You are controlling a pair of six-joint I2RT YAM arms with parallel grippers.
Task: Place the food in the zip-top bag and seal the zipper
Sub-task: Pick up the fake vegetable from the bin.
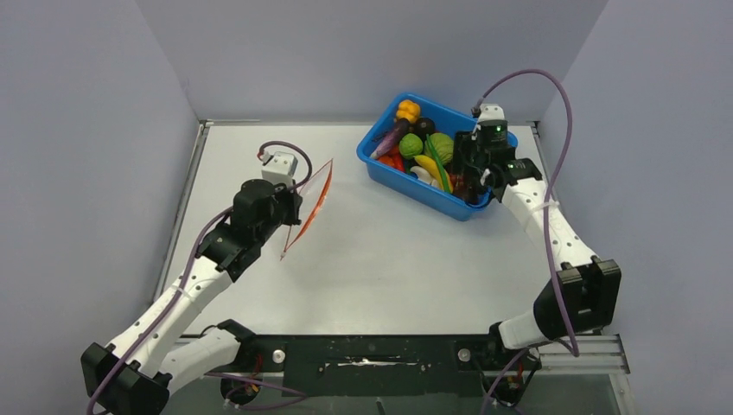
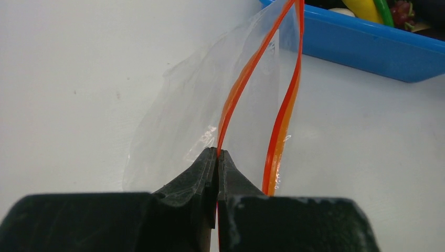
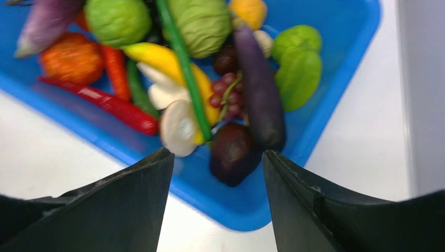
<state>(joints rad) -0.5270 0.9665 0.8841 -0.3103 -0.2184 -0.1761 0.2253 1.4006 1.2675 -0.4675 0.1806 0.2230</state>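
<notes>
The left gripper (image 2: 217, 152) is pressed together, its two black fingertips pinching one lip of the zip-top bag (image 2: 178, 110) right at the zipper (image 2: 239, 89). From the pinch, that red-orange strip climbs toward the upper right of the left wrist view. The second strip bows away just beside it on the right, so the mouth of the bag stands parted. The clear, crinkled body of the bag billows to the left of the fingers over the white table (image 1: 372, 259). No food shows inside it. In the top view the bag is held on edge at left of centre, its orange edge slanting from the upper right down to the lower left.

The right gripper (image 3: 216, 153) is spread wide and holds nothing. Its two dark fingers frame the near corner of the blue bin (image 3: 343, 68) at the bottom of the right wrist view. Between the fingertips lie a dark purple round piece (image 3: 231, 152) and the tip of a long purple eggplant (image 3: 260, 89). Whether the fingers touch the bin cannot be told.

All of the food (image 1: 419, 147) lies heaped in the bin at the upper right of the top view, well apart from the bag. The heap includes a yellow banana (image 3: 162, 58), a thin green pod (image 3: 183, 63) lying across it, a red chilli (image 3: 113, 105), a carrot (image 3: 113, 63), dark grapes (image 3: 225, 97), a green pepper (image 3: 296, 68) and a pale green cabbage (image 3: 202, 23).
</notes>
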